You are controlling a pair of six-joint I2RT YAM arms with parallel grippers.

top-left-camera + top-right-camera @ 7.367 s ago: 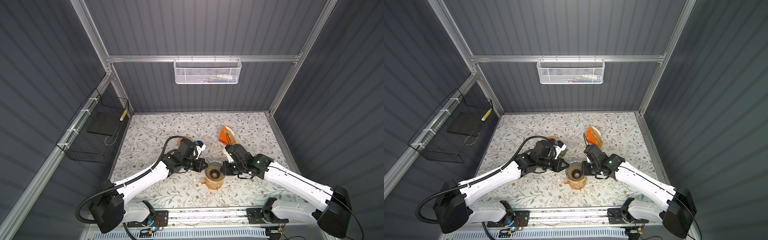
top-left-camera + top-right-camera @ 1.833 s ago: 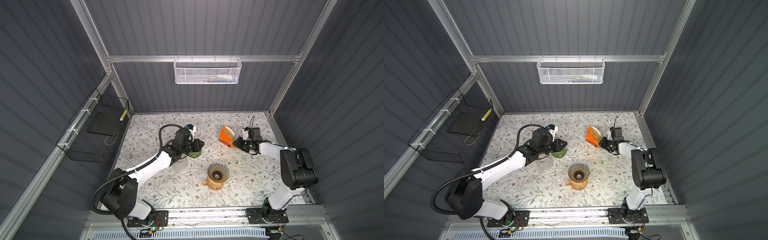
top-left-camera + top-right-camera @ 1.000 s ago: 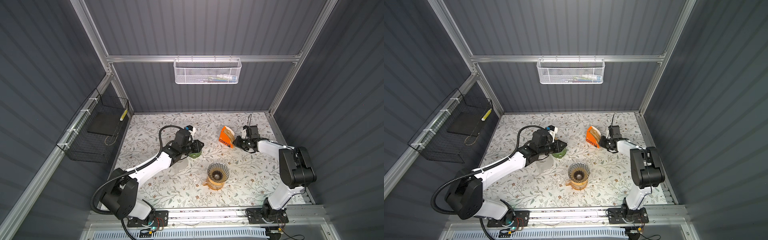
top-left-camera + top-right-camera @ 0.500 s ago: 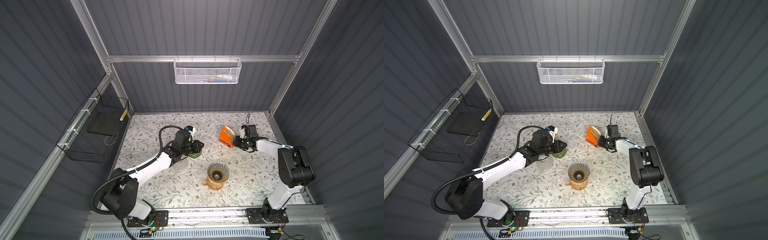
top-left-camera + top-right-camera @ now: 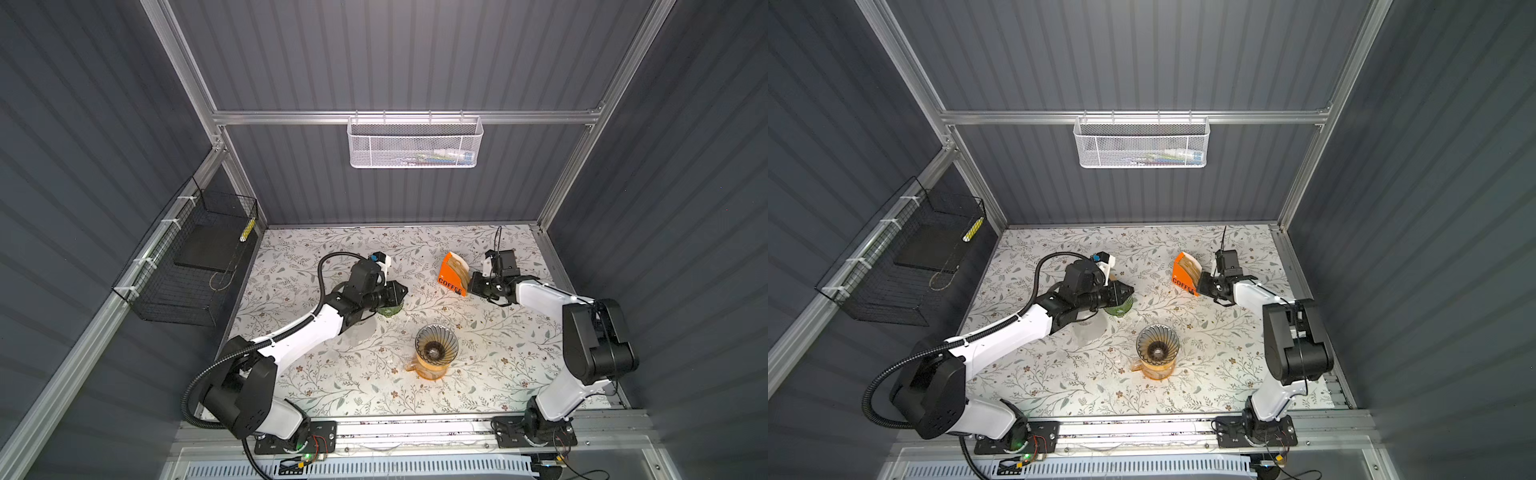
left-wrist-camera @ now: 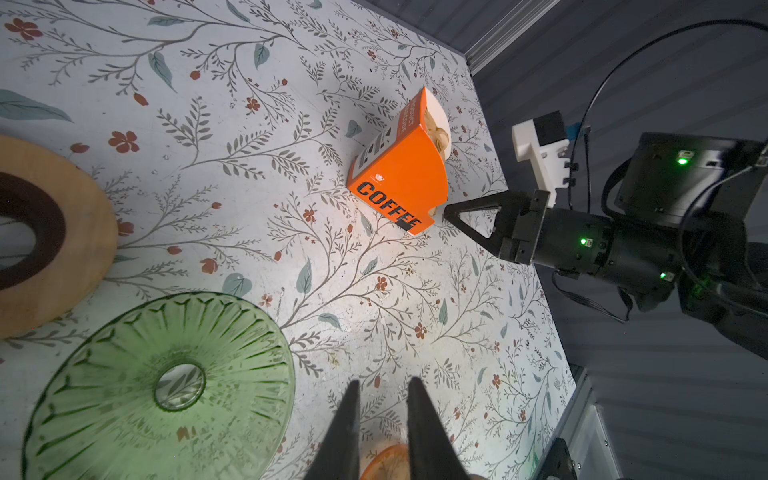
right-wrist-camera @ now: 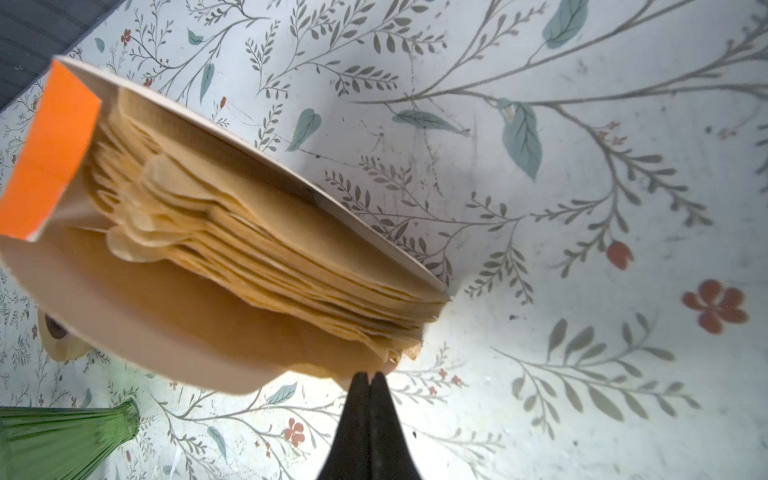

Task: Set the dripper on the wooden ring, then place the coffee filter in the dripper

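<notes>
The dripper (image 5: pixel 436 347) (image 5: pixel 1157 343), a ribbed glass cone on an amber server, stands empty near the table's front middle. An orange COFFEE box (image 5: pixel 453 276) (image 5: pixel 1185 274) (image 6: pixel 399 183) at the back right holds a stack of brown coffee filters (image 7: pixel 249 232). My right gripper (image 5: pixel 471 284) (image 7: pixel 368 376) is shut at the box's open corner, its tips pinching the edge of the outermost filter. My left gripper (image 5: pixel 401 291) (image 6: pixel 382 386) hovers beside a green glass dish (image 6: pixel 166 386), jaws a little apart and empty.
A wooden ring (image 6: pixel 54 232) lies beside the green dish (image 5: pixel 388 309). A white mesh basket (image 5: pixel 415 143) hangs on the back wall and a black wire basket (image 5: pixel 195 266) on the left wall. Bare floral table lies between the box and the dripper.
My right gripper has closed at the box's corner during the last second. Both arms left the dripper earlier; the left arm has barely moved in the last second.
</notes>
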